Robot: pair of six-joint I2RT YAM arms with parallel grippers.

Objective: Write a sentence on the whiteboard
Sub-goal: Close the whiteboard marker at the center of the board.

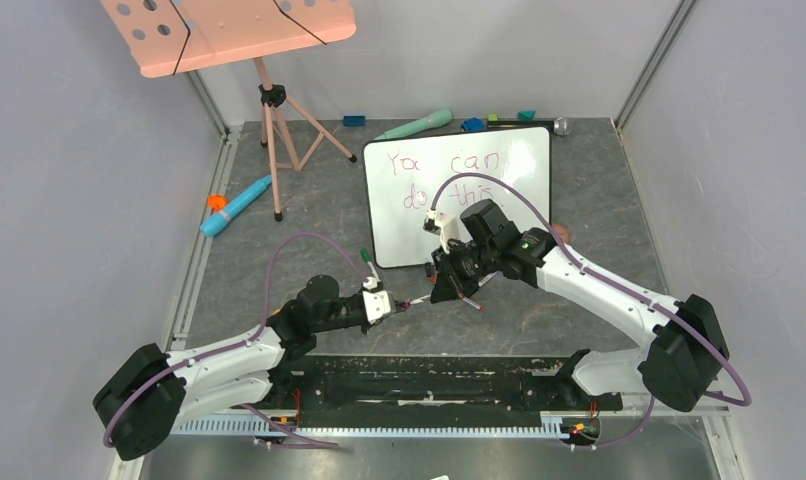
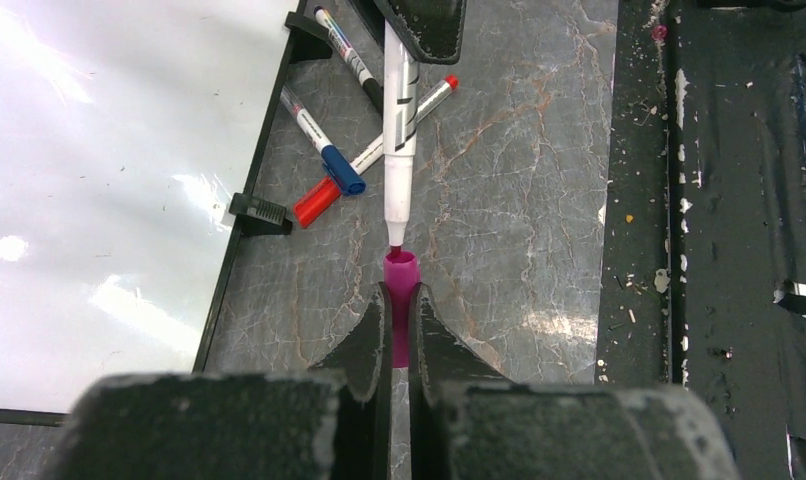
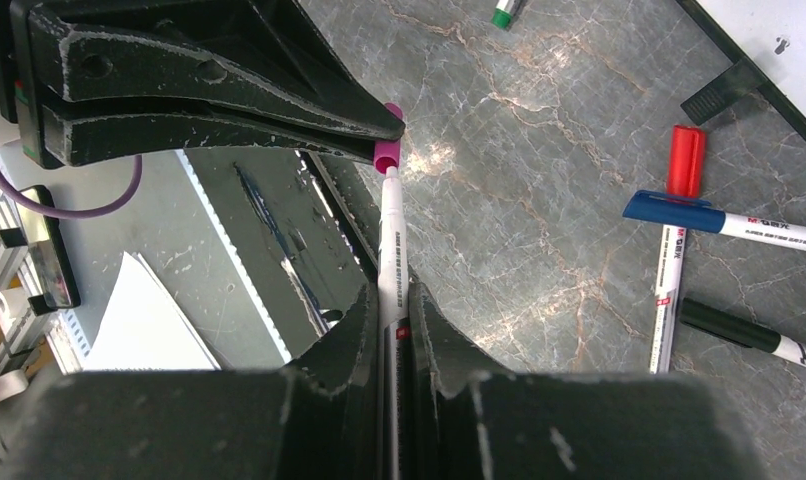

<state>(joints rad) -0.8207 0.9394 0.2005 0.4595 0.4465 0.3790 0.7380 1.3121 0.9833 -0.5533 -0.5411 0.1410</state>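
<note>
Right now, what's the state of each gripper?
Left gripper: shut on the small magenta plastic marker cap.
Right gripper: shut on the white-barrelled marker pen, its tip at the cap's mouth.

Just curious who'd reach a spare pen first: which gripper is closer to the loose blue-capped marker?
Right. The right gripper, holding the white marker, is close beside the blue-capped marker; the left gripper, pinching the pink cap, is farther off, beyond that marker's tip.
</note>
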